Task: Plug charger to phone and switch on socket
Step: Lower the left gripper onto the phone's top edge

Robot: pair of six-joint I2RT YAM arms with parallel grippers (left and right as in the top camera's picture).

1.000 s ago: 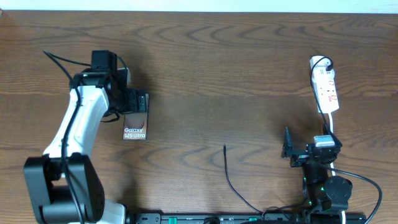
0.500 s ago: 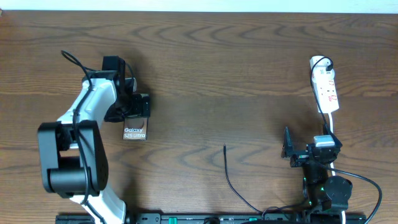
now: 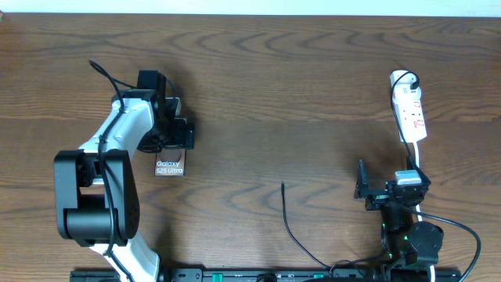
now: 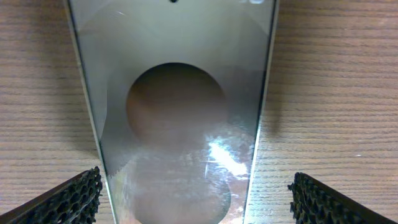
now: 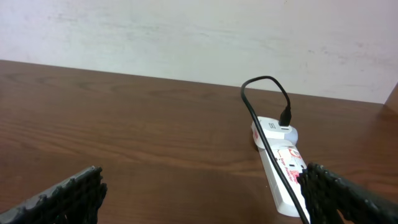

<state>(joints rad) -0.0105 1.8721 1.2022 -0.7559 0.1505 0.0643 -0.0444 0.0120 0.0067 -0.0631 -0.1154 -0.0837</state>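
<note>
The phone is laid flat on the left half of the wooden surface, with its white lettering at the near end. The left end effector is held over the phone's far end. It is spread wide, with its 2 fingers kept apart from the phone's edges. The charger is stretched out near the middle, its tip free. The socket is placed at the far right. The right end effector is spread and empty, just short of the socket.
</note>
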